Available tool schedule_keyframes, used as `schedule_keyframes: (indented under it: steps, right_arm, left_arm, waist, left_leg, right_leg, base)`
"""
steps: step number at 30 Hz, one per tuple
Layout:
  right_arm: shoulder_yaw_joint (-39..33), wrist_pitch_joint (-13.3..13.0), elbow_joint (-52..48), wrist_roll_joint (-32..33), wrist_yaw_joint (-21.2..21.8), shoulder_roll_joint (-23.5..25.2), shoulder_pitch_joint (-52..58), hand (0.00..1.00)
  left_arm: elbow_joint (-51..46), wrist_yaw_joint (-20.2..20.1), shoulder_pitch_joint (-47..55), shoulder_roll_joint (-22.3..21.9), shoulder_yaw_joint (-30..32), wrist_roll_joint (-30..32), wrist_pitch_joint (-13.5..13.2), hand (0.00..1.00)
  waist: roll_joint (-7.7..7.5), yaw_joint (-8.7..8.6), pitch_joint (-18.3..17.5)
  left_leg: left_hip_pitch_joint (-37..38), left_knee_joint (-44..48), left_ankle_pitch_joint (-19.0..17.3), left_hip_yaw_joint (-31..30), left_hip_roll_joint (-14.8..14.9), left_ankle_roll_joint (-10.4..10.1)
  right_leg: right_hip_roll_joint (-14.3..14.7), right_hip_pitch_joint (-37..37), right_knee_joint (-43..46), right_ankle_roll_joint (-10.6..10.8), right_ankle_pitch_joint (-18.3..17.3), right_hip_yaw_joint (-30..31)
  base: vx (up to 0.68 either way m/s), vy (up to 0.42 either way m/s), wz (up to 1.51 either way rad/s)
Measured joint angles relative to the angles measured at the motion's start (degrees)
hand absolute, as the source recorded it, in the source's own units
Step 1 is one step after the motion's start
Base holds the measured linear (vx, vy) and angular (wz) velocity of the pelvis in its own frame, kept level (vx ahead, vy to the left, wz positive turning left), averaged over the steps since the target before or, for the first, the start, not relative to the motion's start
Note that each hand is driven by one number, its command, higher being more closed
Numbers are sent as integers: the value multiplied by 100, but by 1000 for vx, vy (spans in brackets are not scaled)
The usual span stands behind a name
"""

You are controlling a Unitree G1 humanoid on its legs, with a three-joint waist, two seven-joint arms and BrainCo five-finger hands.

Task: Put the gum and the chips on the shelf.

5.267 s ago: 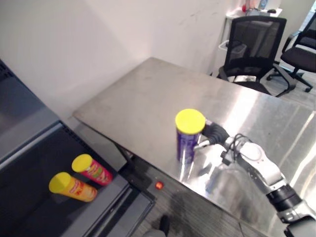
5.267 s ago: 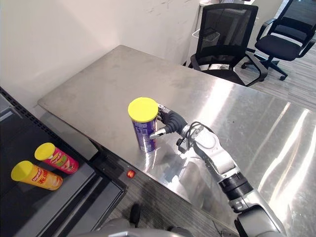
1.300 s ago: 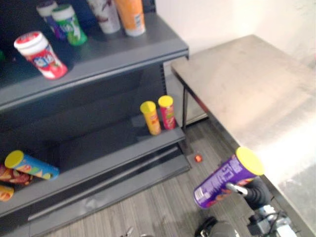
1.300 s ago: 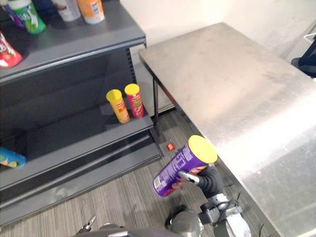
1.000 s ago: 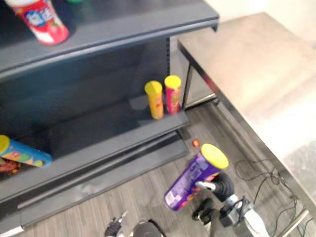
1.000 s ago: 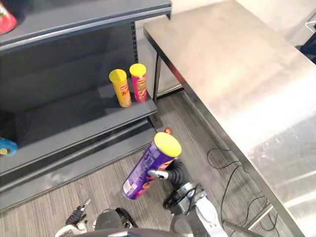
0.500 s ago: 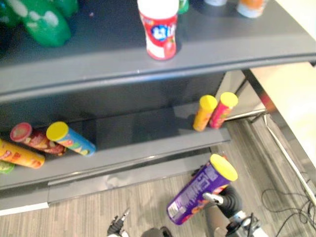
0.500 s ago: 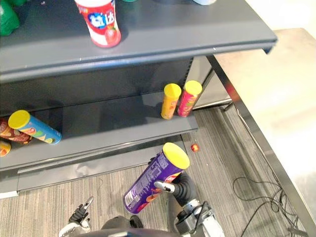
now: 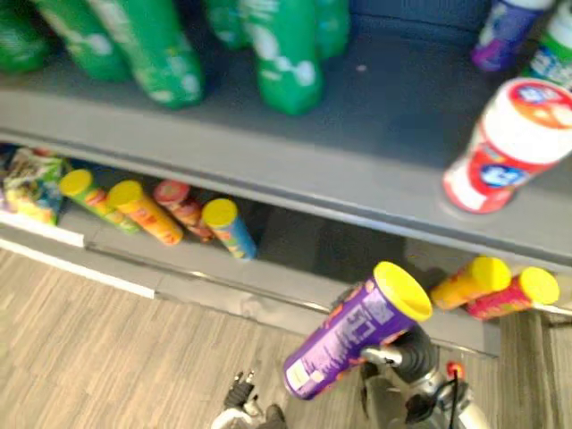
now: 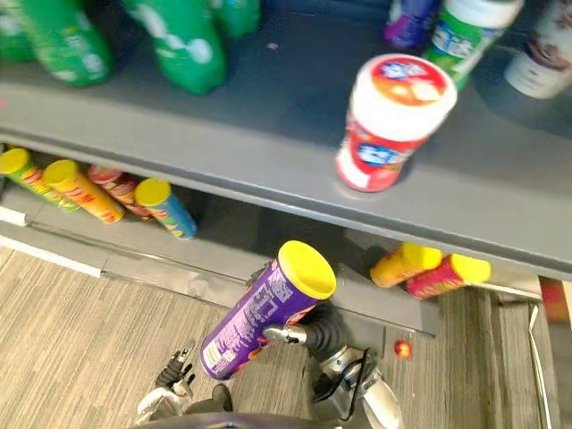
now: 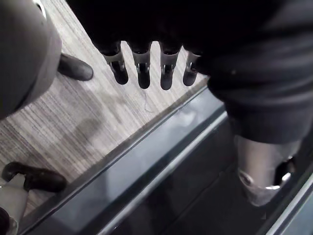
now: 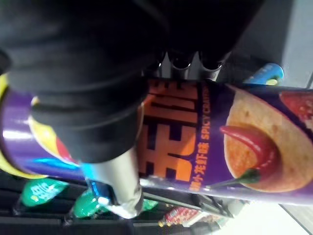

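The purple chips can (image 9: 353, 335) with a yellow lid hangs tilted over the floor in front of the lower shelf (image 9: 295, 268), lid end up and toward the shelf. My right hand (image 9: 413, 357) is shut on it near the lid; in the right wrist view the thumb (image 12: 115, 181) lies across the can (image 12: 234, 142) and the fingers curl behind it. A red and white gum jar (image 10: 389, 121) stands on the upper shelf (image 9: 268, 152). My left hand (image 10: 170, 380) hangs low over the floor, fingers (image 11: 143, 73) relaxed and holding nothing.
Green bottles (image 9: 286, 54) stand on the upper shelf, with more jars (image 10: 465, 36) at its right end. Several chip cans (image 9: 143, 210) stand on the lower shelf at the left; two more cans (image 9: 469, 281) stand at the right. Grey wood floor runs below.
The whole picture has swung toward the shelf, which now shows closer. The purple can is now tilted in my right hand, nearer the lower shelf's edge.
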Motion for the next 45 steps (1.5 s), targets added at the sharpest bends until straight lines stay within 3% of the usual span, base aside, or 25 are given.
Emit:
schedule_keyframes:
  steps: [3,9,13,17,21,25,29,36,45]
  right_arm:
    - [129,3,274,-85,50,16,-180,100]
    - [150,0,801,-270,40,-4,-413,100]
    - [93,-73,1376,-664,-258,25,-824,100]
    - [-253,-278,2220,-1642,-1014,62,-1575,100]
    - [-959,-449,3633,-2618,-1963,39,-3164,100]
    - [-1575,-486,4648,-3244,-2993,9,-4733,100]
    - [-1577,-540,5022,-3813,-3683,61,-5318,100]
    - [-1506,-581,5270,-4129,-4384,605,-5384,100]
    - [-1460,-1043,5375,-4065,-4914,1011,-5352,100]
  left_arm:
    - [131,-13,257,228,-108,4,15,0]
    - [179,-9,414,327,-219,36,51,0]
    - [177,-2,426,331,-313,35,87,0]
    - [124,18,415,331,-407,25,83,0]
    - [94,34,338,338,-666,-8,71,0]
    - [-108,76,169,317,-953,-35,1,0]
    - [-129,203,23,261,-1014,-220,-13,0]
    - [-350,326,13,195,-1008,-257,-115,0]
    - [-487,535,-147,94,-1007,-481,-252,0]
  waist:
    - [-76,32,-135]
    - [-61,147,-279]
    - [-38,144,-332]
    - [-24,151,-333]
    - [84,184,-239]
    - [261,348,169]
    - [374,458,461]
    - [424,510,715]
    - [461,723,855]
  left_leg:
    - [-60,5,22,-229,-100,34]
    - [-263,-15,88,-449,-212,36]
    - [-302,-94,100,-457,-274,44]
    - [-527,-96,217,-603,-376,61]
    - [-813,-78,342,-755,-505,116]
    - [-1161,20,420,-789,-536,110]
    - [-1282,15,447,-768,-497,91]
    - [-1411,21,446,-695,-500,89]
    - [-1464,86,418,-543,-441,50]
  right_leg:
    - [-115,213,-307,47,25,-60]
    - [-247,277,-598,243,179,-142]
    - [-308,319,-805,295,334,-109]
    - [-419,294,-1091,322,547,-170]
    - [-547,108,-1186,345,709,-247]
    - [-567,-180,-1209,348,845,-219]
    - [-520,-313,-1253,323,908,-192]
    - [-513,-501,-1233,320,912,-90]
    - [-444,-665,-1119,320,911,91]
  base:
    - [-45,63,37]
    - [-99,24,19]
    - [-76,21,-4]
    - [-38,34,17]
    - [-23,29,19]
    - [-71,22,5]
    - [-37,0,-3]
    - [5,16,-5]
    - [-15,10,-9]
